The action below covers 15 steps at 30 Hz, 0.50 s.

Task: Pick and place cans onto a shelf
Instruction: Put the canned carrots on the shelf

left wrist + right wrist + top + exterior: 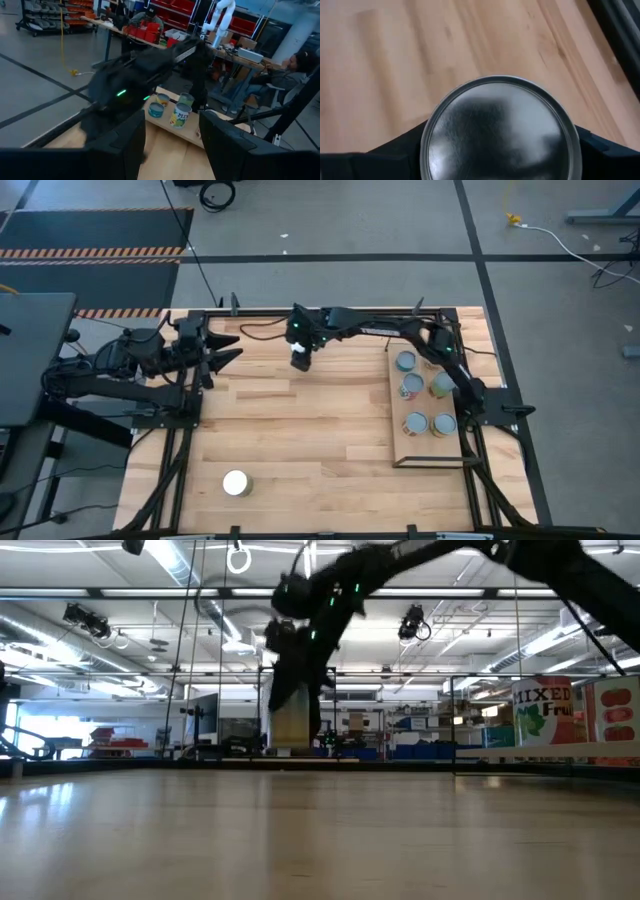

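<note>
Across the tabletop, butcher-block wood. Along its right side, shelf carrying 5 cans. Near the front left, 1 white-topped can, well apart. At the back centre, right gripper straddling a silver-topped can, jaws either side, grip not yet certain. At the left edge, left gripper waiting, jaws parted, empty.
</note>
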Each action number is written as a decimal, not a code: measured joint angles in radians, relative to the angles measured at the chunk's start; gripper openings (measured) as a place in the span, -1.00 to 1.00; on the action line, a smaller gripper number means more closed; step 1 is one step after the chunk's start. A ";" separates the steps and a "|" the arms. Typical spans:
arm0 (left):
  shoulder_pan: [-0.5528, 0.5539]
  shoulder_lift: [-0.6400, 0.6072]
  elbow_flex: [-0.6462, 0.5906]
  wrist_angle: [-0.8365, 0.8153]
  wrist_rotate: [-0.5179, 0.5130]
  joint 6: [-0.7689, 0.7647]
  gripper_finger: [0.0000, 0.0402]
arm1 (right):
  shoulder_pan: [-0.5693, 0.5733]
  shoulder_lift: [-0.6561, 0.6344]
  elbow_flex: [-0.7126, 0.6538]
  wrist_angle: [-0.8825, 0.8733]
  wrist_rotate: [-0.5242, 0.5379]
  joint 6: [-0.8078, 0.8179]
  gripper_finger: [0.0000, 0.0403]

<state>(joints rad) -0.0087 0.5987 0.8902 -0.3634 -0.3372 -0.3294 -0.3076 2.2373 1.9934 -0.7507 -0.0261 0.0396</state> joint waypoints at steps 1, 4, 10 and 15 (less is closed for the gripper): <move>0.000 0.000 0.000 0.000 0.004 0.000 -0.05 | 0.019 -0.029 0.000 -0.037 0.017 0.021 0.53; 0.000 0.000 0.000 0.000 0.044 0.000 -0.05 | 0.088 -0.120 0.000 -0.156 0.081 0.111 0.53; 0.000 0.001 0.000 0.000 0.070 0.027 -0.05 | 0.294 -0.306 0.002 -0.444 0.238 0.484 0.53; 0.000 0.001 0.000 0.006 0.068 0.112 -0.05 | 0.499 -0.405 0.001 -0.727 0.356 0.957 0.57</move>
<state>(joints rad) -0.0090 0.5999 0.8902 -0.3572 -0.2691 -0.2170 0.1918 1.8323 1.9947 -1.4781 0.3299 0.9961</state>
